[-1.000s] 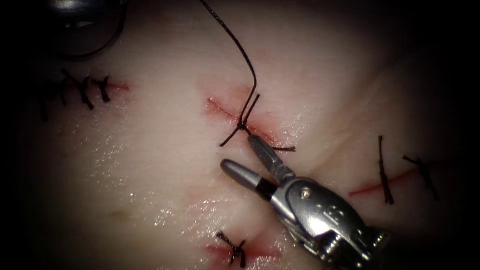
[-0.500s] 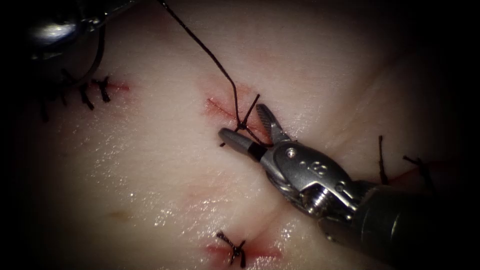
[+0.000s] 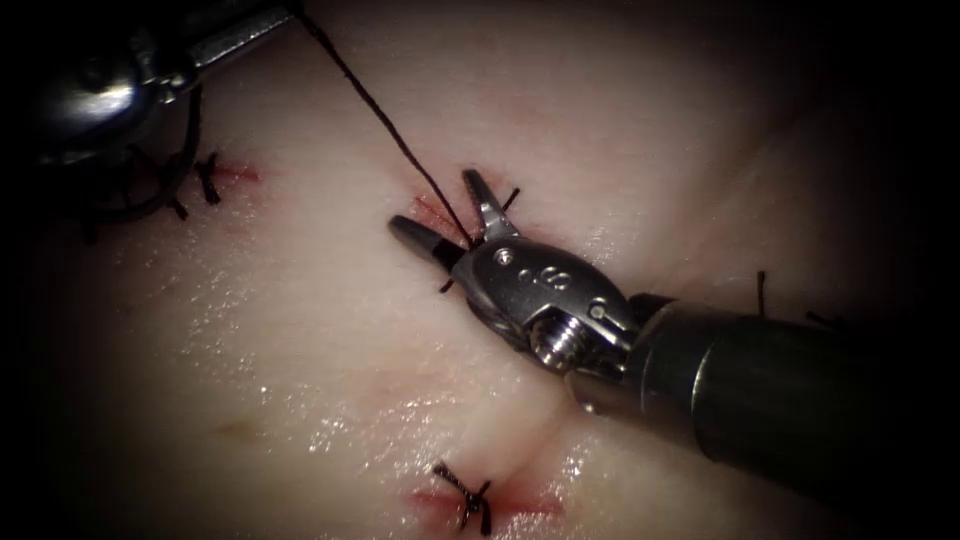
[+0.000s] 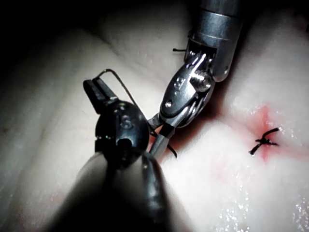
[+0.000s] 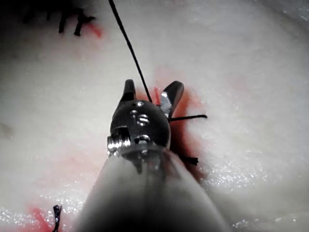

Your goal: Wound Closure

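Observation:
On the tissue (image 3: 300, 330), the middle cut (image 3: 430, 212) bears a knot with short thread tails. The thread (image 3: 380, 110) runs taut from that knot up to my left tool (image 3: 270, 20) at the top left. Its jaws (image 4: 94, 87) look shut on the thread at their tips. The needle's arc (image 3: 150, 200) hangs below the tool, out of the tissue. My right tool (image 3: 432, 202) reaches in from the right, open, one jaw on each side of the thread (image 5: 130, 48) just above the knot, holding nothing (image 5: 152, 86).
A row of finished stitches (image 3: 205, 178) lies at the left under the left tool. One tied stitch (image 3: 468, 497) sits low in the middle on a red patch. More stitches (image 3: 762, 290) lie at the right behind the right tool's shaft (image 3: 780, 400).
My right tool has moved up and left onto the knot, its open jaws now astride the thread. My left tool has drawn the thread from a slack curve into a straight line toward the upper left.

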`<state>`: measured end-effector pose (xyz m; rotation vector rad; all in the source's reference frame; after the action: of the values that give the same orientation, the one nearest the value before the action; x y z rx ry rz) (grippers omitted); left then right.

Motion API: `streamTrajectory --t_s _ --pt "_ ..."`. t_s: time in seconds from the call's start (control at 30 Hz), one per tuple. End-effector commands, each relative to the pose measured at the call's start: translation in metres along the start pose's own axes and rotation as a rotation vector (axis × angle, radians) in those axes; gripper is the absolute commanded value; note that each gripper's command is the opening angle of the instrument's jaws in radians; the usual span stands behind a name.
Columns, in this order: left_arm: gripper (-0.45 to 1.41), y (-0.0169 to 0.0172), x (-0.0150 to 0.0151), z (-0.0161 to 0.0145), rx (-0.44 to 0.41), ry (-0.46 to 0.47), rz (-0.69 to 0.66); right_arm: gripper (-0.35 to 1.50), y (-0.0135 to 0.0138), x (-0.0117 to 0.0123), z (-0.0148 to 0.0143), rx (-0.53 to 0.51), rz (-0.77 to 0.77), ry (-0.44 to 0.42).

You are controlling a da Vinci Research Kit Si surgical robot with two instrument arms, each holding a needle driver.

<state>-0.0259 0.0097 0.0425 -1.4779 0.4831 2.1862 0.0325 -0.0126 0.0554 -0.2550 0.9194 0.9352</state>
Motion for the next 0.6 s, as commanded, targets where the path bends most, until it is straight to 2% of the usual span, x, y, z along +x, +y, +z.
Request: streamTrajectory --t_s 0.03,0.33,0.6 --pt "-0.45 0.0002 0.0001 0.0007 0.0 0.004 0.001 1.23 -0.0004 -0.0004 0.001 0.0 -0.008 0.005" --pt "-0.45 0.0012 0.0014 0.0002 -0.002 0.009 0.0 1.19 -0.0002 0.0 0.0017 0.001 -0.035 0.001" --pt "-0.45 0.0017 0.0018 -0.0001 -0.003 0.011 0.002 1.19 -0.0013 0.0008 0.0025 0.017 -0.051 0.016"
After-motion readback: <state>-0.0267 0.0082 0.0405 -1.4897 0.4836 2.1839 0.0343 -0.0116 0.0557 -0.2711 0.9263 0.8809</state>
